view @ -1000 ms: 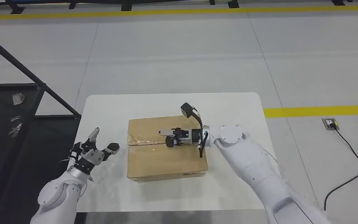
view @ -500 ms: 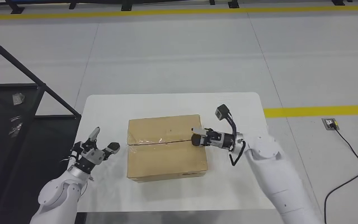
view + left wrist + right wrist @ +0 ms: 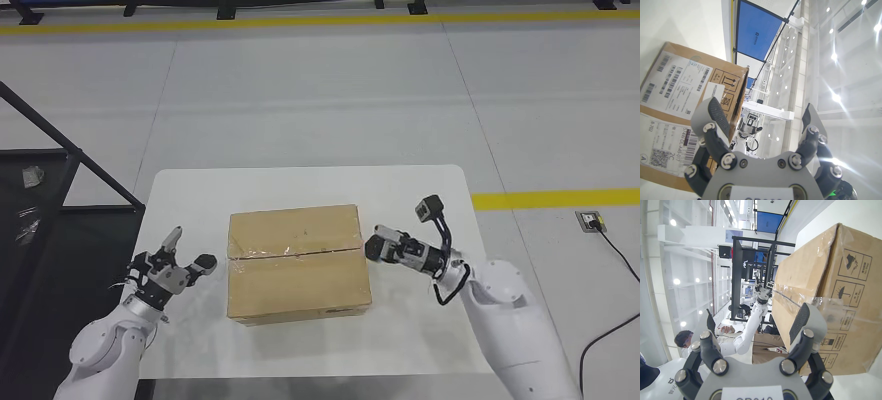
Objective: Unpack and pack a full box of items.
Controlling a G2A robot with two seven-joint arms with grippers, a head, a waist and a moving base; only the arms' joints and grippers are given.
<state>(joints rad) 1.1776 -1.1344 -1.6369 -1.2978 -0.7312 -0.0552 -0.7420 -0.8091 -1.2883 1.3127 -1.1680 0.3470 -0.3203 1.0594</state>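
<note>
Far left in the top view, a black rack (image 3: pixel 45 185) stands on the floor beside the white table (image 3: pixel 200 190).

My left pincer (image 3: pixel 188 254) hangs over the table's left edge. It points toward the box, with a clear gap between them. From its own wrist camera I see the fingers (image 3: pixel 717 113) spread wide with nothing between them.

The cardboard box (image 3: pixel 297 262) sits in the middle of the table with its flaps closed. Clear tape (image 3: pixel 295 254) runs along the centre seam from the left side to the right. The side facing the left arm carries white labels (image 3: pixel 672 75) with barcodes, and I see no opening there.

On the other side, my right pincer (image 3: pixel 380 243) is just beside the box's right face, level with the taped seam. Its wrist camera shows the two fingers (image 3: pixel 804 321) set wide apart and empty. One pad lines up with the box's near corner, and I cannot tell whether it touches the cardboard. The handling symbols (image 3: pixel 849 291) printed on that face show beyond that finger, with the loose end of the tape folded down over the edge. Past the box, the same camera picks up the left arm's pincer, well away on the far side.

To the right of the table, a yellow line (image 3: pixel 540 198) crosses the floor. A wall socket (image 3: pixel 588 220) with a cable lies just below it.
</note>
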